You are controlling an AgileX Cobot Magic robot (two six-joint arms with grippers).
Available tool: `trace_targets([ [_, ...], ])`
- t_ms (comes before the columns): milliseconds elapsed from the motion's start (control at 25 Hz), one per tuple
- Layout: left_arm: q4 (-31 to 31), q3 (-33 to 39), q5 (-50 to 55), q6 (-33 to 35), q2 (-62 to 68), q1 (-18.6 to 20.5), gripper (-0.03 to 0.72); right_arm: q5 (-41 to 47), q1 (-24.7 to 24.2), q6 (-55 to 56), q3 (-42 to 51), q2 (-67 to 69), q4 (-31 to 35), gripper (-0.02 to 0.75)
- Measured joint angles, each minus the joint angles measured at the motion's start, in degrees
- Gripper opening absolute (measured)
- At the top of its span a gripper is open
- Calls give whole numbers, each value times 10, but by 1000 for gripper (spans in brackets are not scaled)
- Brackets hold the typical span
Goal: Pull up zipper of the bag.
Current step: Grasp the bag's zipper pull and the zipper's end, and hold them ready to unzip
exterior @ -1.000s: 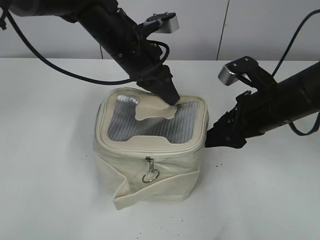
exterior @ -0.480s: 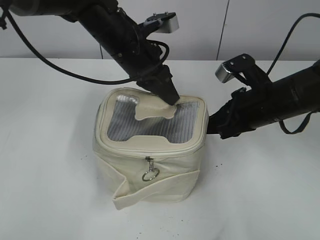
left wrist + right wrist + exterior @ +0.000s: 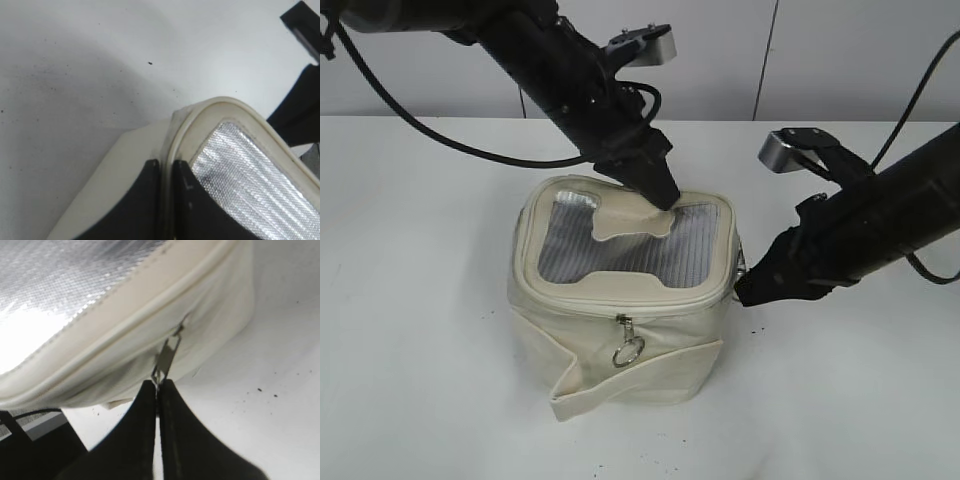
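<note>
One white counter (image 3: 410, 330) carries everything, its top flecked with small dark specks, and a pale wall runs behind it. One bag (image 3: 620, 290) stands on it near the middle, cream fabric with a silvery quilted panel in its lid and a loose strap hanging along the front. Two zipper pulls show: one with a metal ring (image 3: 627, 350) at the front, and a second pull (image 3: 167, 357) on the right side of the bag. Two arms work at it. Right gripper (image 3: 157, 390) reaches in from the right, clenched on the lower end of that side pull, its fingers pressed together with the metal tab between them. Farther back, the left gripper (image 3: 167, 175) comes down from the upper left and pinches the lid's piped rim (image 3: 175, 145) at the rear edge, one finger either side.
</note>
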Motion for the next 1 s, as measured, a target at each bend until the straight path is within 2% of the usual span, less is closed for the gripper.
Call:
trace_targets([
  [160,0,0,0,-9,0,0,46,19,33,65,0,-30,-63,-14],
  [440,9,0,2,-27,-4,0,46,-9,148,165,0,-60,-146,-10],
  [640,16,0,13,-27,-5,-1,46,-35,234,202,1,-61,-161,-6],
  [760,17,1,9,-36,-5,-2,46,-45,285,225,-1,-61,-136,-7],
  [1000,34,2,7,-79,-12,-4,46,-72,311,270,-2,-68,-150,-7],
])
